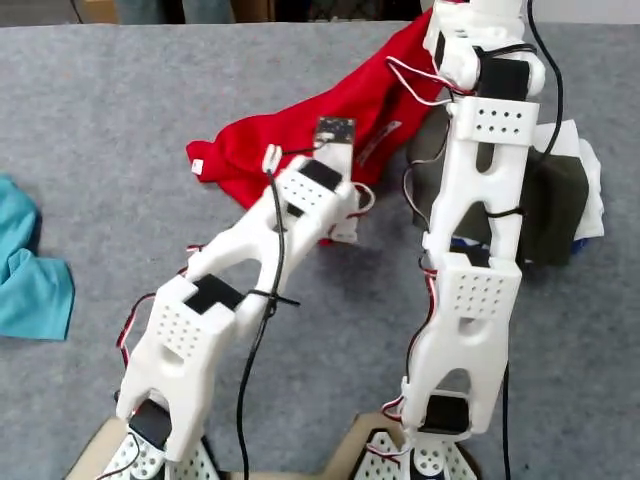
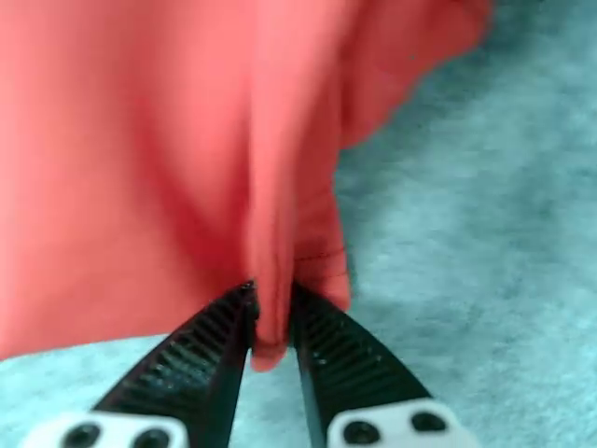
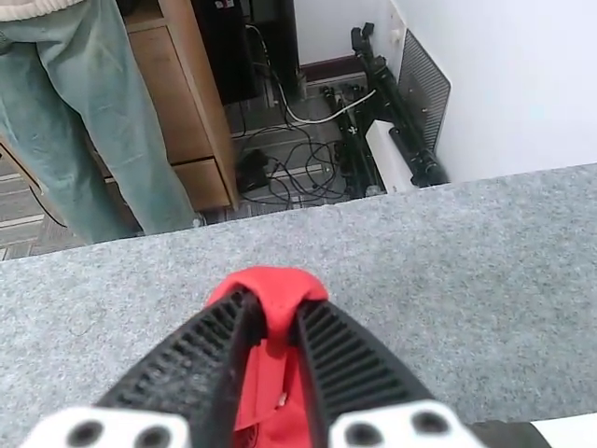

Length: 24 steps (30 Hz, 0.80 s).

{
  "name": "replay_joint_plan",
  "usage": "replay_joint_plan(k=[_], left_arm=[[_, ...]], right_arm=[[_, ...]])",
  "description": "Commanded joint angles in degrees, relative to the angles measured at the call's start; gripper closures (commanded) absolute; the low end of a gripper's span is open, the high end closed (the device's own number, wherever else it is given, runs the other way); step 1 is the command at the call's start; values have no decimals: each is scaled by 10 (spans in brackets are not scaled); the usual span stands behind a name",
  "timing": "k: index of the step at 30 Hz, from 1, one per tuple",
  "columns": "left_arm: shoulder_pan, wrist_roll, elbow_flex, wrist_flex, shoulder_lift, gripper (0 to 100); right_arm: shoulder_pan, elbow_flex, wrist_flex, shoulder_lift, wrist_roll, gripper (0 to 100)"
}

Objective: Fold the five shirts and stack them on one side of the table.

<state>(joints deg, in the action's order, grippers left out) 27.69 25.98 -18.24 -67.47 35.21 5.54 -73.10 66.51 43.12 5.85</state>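
At the left edge of the grey table (image 1: 120,110) a teal shirt (image 1: 30,275) lies crumpled, well apart from both arms. Toward the middle, the red shirt (image 1: 245,150) stretches in a long, bunched band from the table's centre up toward the far edge on the right.

The left arm reaches diagonally over the near end of this band. The left gripper (image 2: 270,294) is clamped narrowly on a fold of the red cloth. The fabric is pinched between the two ribbed black fingers, and the rest of the shirt spreads beyond them over the table.

The right arm extends straight toward the far edge. The right gripper (image 3: 275,303) is likewise closed tight on the shirt's far end. A small hump of red bulges just past the fingertips, with more cloth hanging below the jaws.

Under the right arm, at the table's right side, sits a stack of folded shirts (image 1: 565,195). It has a dark one on top, with white and a trace of blue showing at its edges.
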Motion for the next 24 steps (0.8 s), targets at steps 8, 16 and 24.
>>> replay_joint_plan(k=[8, 16, 24], left_arm=[[-153, -150, -273, -257, -105, 970], [-342, -297, -452, -334, -285, 971], [-450, -359, -447, -334, -478, 971]], right_arm=[[-5, -102, 84, -41, 85, 985], [-4, -220, 173, -150, 181, 985], [-19, -218, 129, -340, 203, 985]])
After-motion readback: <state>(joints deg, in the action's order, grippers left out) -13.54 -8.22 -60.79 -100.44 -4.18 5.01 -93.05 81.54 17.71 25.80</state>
